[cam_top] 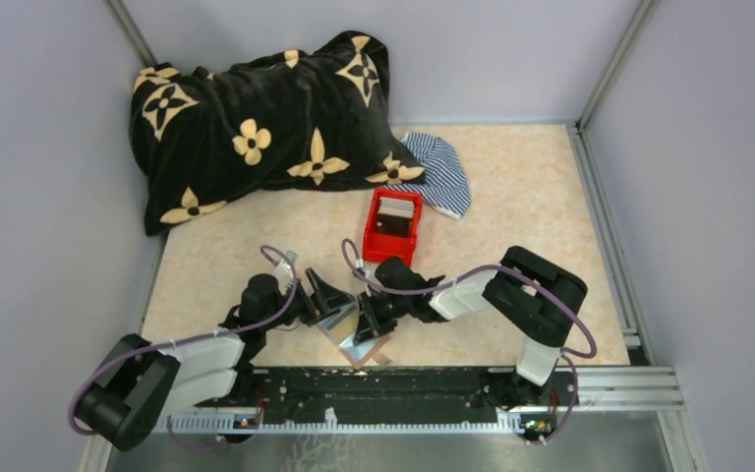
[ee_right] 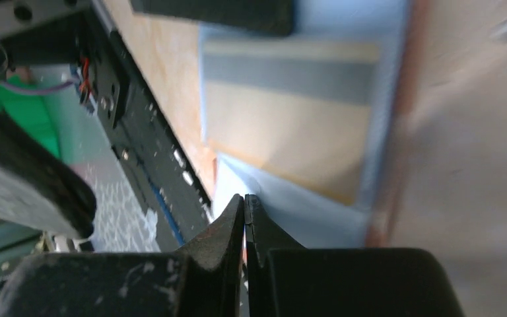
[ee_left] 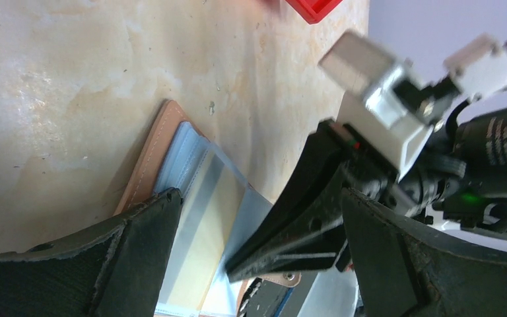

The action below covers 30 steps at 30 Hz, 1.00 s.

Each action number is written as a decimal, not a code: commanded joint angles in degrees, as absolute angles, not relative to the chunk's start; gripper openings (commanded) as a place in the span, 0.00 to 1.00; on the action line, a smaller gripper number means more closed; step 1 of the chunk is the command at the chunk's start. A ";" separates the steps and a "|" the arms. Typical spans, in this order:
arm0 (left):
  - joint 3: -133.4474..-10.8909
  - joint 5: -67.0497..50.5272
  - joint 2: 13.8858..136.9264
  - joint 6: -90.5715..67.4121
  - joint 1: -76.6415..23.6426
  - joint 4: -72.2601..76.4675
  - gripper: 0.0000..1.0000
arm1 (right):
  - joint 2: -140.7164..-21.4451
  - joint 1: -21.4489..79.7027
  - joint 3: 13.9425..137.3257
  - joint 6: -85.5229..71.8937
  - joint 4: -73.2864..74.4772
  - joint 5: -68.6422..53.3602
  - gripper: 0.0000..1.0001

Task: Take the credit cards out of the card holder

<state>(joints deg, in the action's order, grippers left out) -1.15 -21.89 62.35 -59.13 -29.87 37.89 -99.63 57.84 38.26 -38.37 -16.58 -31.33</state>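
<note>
A pale beige marbled table [cam_top: 531,197] is walled in by grey panels. At its far left lies a big crumpled black plush blanket with cream flower motifs [cam_top: 256,128]. Two black and white robot arms are mounted at the near edge. The left arm [cam_top: 206,354] stretches low and to the right. The right arm [cam_top: 531,295] bends at the elbow and reaches back left, so both wrists meet near the middle front. A blue and white striped cloth [cam_top: 442,172] lies beside the blanket. Just in front of it sits a red plastic open-top box [cam_top: 389,252] with dark items inside. The small reddish-brown leather card holder [cam_top: 359,344] lies open and flat on the table close to the near edge, under both grippers. Inside it, the left wrist view shows a tan card with a grey stripe [ee_left: 208,224] against pale blue plastic. The left gripper [ee_left: 259,198] has its fingers [ee_left: 138,251] spread wide, one tip over the holder's leather edge. The right gripper [ee_right: 245,201] points down with its fingers pressed together, tips at the edge of a light blue card [ee_right: 290,201]. I cannot tell whether the card is pinched between them.
</note>
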 commanded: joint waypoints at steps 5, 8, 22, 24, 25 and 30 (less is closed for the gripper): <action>0.83 -21.56 57.38 -55.67 -29.83 23.22 0.99 | -101.97 51.80 41.99 -32.92 -8.71 -18.97 0.04; 0.45 -20.79 51.29 -55.63 -29.90 17.75 0.99 | -102.71 50.74 43.15 -32.13 -8.26 -19.59 0.04; -1.63 -18.20 49.00 -54.46 -29.93 13.55 0.99 | -100.82 49.66 43.50 -34.03 -10.29 -26.96 0.25; -2.85 -17.46 51.89 -52.94 -29.92 14.31 0.99 | -100.19 49.73 42.69 -36.43 -12.29 -28.67 0.34; -3.54 -17.34 54.12 -52.29 -29.93 14.79 0.99 | -99.74 49.73 42.17 -37.86 -13.56 -29.42 0.38; -6.45 -17.85 60.92 -50.51 -29.97 16.64 0.98 | -97.27 49.81 40.48 -43.54 -17.04 -30.32 0.47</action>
